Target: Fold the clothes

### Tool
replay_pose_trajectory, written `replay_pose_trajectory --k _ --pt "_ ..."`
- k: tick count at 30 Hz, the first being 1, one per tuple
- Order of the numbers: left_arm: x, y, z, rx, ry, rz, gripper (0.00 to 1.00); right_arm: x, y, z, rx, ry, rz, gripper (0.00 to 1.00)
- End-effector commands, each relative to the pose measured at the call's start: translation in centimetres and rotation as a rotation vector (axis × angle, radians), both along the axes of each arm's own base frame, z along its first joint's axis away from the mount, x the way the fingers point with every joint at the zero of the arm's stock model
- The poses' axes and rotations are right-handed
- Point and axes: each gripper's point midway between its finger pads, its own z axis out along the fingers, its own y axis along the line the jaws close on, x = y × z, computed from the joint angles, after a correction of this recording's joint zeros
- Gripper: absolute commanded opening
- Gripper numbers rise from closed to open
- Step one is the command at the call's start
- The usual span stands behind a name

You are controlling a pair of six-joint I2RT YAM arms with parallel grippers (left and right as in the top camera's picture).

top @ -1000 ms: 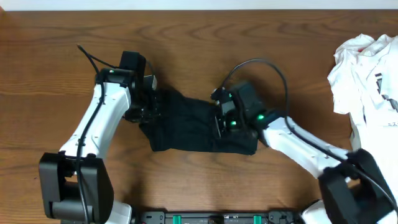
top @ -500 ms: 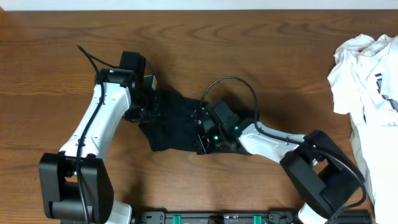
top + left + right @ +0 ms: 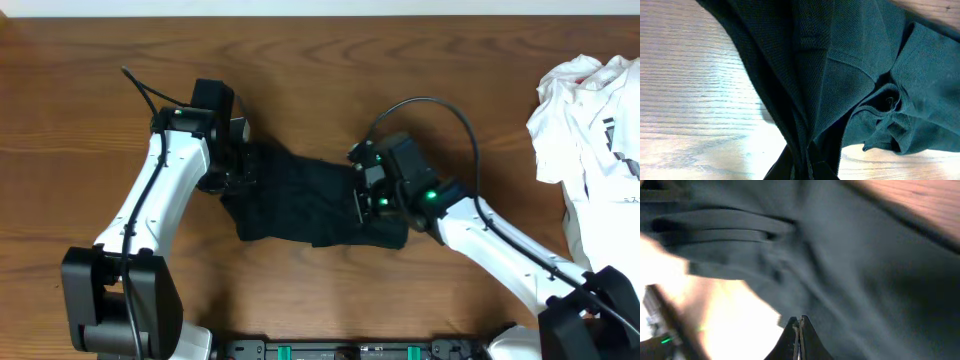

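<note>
Folding the black shirt [image 3: 300, 205], lying bunched on the table [image 3: 450, 80]: pinching its left end with the clamped left gripper [image 3: 236, 178], working its right end with the closed right gripper [image 3: 799, 323] (hold unclear), tensioning evenly to flatten before creasing.

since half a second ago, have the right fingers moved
Yes. The right fingers swung back to the right along the shirt, toward the white garment, which has stayed put.

The overhead view is evenly lit and sharp, with only soft shadows on the table [image 3: 400, 60]. The left wrist view renders the weave of the black shirt [image 3: 850, 60] crisply, with white glare on the wood below. The right wrist view is blurred and overexposed at lower left.
</note>
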Motion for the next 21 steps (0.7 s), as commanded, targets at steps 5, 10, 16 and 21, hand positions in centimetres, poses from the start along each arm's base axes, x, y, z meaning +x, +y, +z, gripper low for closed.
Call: replay_pose_trajectory --k 5,10,16,21 --pt "1.6 1.0 1.9 0.071 -0.076 -0.013 0.06 1.5 -2.8 -2.6 -0.156 -0.036 -0.055 0.02" --pt "2.1 1.3 2.9 0.098 -0.096 -0.011 0.06 1.5 -2.7 -4.3 -0.177 -0.003 -0.051 0.02" --pt "2.5 2.4 3.6 0.194 -0.121 -0.015 0.06 2.0 -2.2 -7.0 -0.184 0.024 -0.045 0.01" --pt "2.6 2.6 3.8 0.292 -0.143 -0.048 0.06 1.9 -1.8 -7.6 -0.164 0.04 -0.031 0.01"
